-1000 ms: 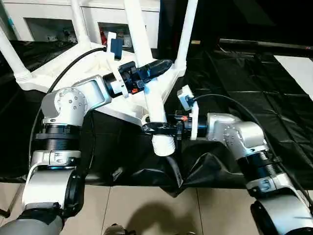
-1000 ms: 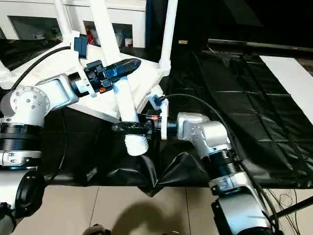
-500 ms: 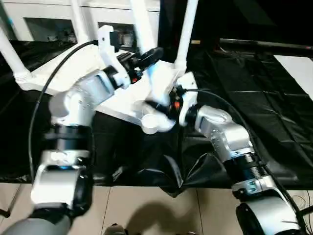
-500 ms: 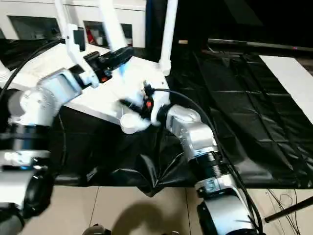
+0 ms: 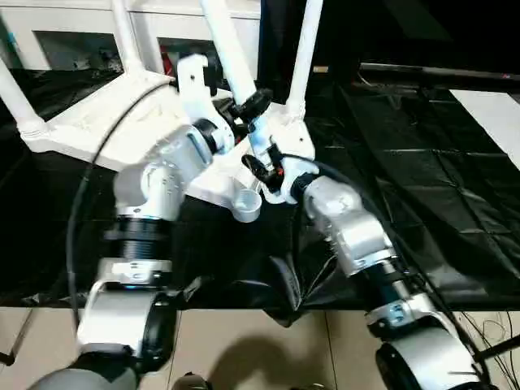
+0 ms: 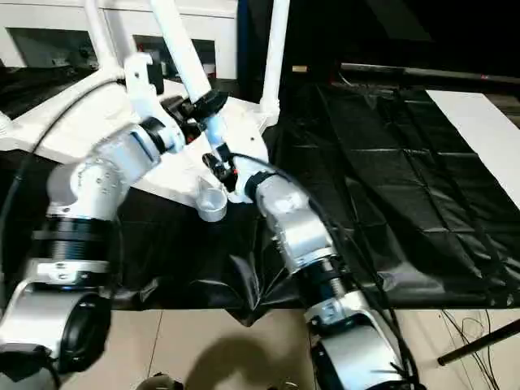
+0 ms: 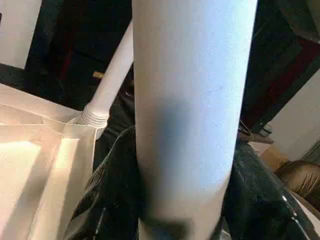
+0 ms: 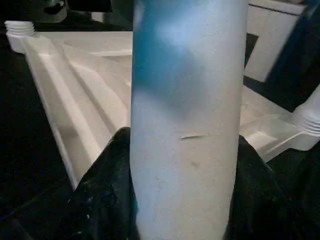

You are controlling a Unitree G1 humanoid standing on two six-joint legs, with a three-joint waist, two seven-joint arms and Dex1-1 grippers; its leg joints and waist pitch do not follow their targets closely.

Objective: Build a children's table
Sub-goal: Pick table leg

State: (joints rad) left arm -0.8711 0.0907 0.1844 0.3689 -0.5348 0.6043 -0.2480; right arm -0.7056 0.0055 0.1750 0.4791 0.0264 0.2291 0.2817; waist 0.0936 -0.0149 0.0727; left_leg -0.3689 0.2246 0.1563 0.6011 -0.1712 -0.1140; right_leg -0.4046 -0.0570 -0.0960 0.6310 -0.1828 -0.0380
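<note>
The children's table lies upside down: its white tabletop [image 5: 122, 122] shows the ribbed underside, and three white legs [image 5: 305, 49] stand in corner sockets. The near corner socket [image 5: 246, 203] is an open round cup. Just above it hangs the fourth leg [image 5: 231, 49], tilted, with its lower end close over the socket. My left gripper [image 5: 253, 106] is shut on this leg midway up. My right gripper [image 5: 258, 166] is shut on it near the lower end. Both wrist views show the white tube [image 7: 190, 100] [image 8: 185, 125] between black fingers.
A crumpled black sheet [image 5: 422, 162] covers the work table under and to the right of the tabletop. A white cabinet [image 5: 73, 41] stands behind. Beige tiles [image 5: 244, 357] lie in front, and a white panel [image 5: 496, 114] is at the far right.
Both arms have carried the loose leg back from in front of the near corner to over its socket. The leg now stands steeper.
</note>
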